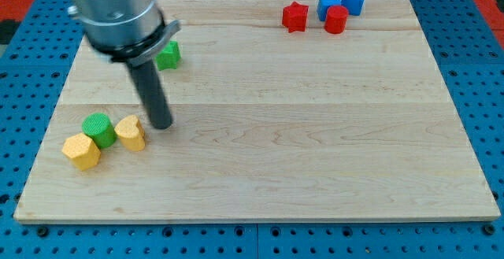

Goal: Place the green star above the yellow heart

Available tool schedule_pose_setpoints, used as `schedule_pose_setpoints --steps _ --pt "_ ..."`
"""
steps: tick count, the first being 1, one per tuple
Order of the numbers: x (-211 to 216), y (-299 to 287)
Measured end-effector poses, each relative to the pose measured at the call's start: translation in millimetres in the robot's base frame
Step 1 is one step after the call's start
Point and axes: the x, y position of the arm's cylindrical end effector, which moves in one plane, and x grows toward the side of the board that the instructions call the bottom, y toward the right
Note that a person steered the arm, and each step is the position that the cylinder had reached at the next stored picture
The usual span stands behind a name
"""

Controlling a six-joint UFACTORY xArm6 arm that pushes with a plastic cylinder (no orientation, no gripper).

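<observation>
My tip [161, 124], the end effector of this arm, is a plain dark rod with nothing to spread or pinch, and it is resting on the desk [315, 149] toward the view's left, holding nothing. It is standing just to the right of the yellow heart [131, 133], very close to it, though I cannot tell whether the two are actually touching. The green star [168, 55] is lying above my tip, near the view's top left, and the grey housing of the arm [114, 11] is covering part of it, so its shape is only partly showing. The star is sitting well apart from the heart, up and slightly to the right of it. A green cylinder [98, 129] is sitting just left of the heart and appears to be pressing against it, and a yellow hexagon block [82, 150] is lying below and left of the cylinder, touching it. At the view's top right, four blocks are crowding together: a red star [295, 16] on the left, a blue block [328, 5] beside it whose shape I cannot make out, a red cylinder [336, 20] just below that, and a blue triangle block at the right end of the cluster. A blue pegboard [24, 70] is surrounding the wooden desk on all sides.
</observation>
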Motion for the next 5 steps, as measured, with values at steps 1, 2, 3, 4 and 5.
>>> schedule_pose_setpoints --steps 1,2,3,4,5 --pt "-51.1 45.8" --pt "-107.7 50.0" --pt "-139.4 20.5" --pt "-139.3 -35.9" --pt "-142.9 -70.7"
